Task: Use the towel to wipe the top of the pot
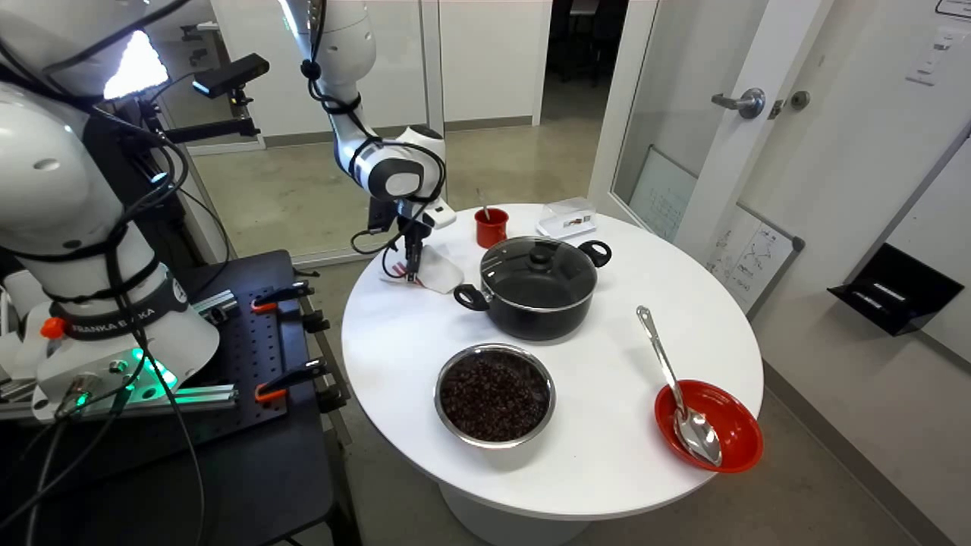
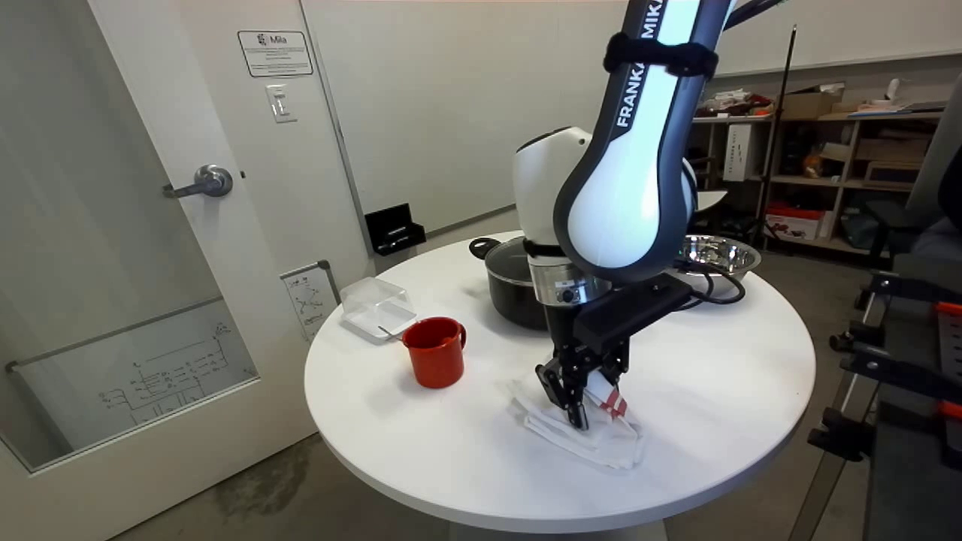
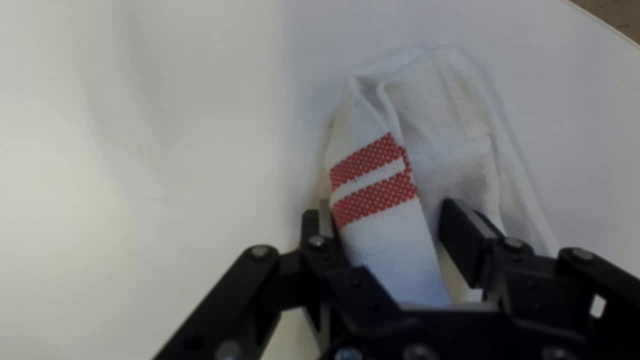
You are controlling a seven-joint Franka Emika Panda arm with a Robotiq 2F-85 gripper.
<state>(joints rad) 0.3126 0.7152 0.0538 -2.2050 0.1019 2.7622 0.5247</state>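
White towel [image 3: 445, 145] — red-striped fold between parted fingers [image 3: 462, 245] of the hand [image 3: 387, 220]

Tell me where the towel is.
In an exterior view, the towel lies on the white table, just left of the pot, with one fold between the jaws.

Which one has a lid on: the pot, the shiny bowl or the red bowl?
The black pot: a dark lid with a knob on top covers it. The shiny bowl and the red bowl have no lid, so their insides show.
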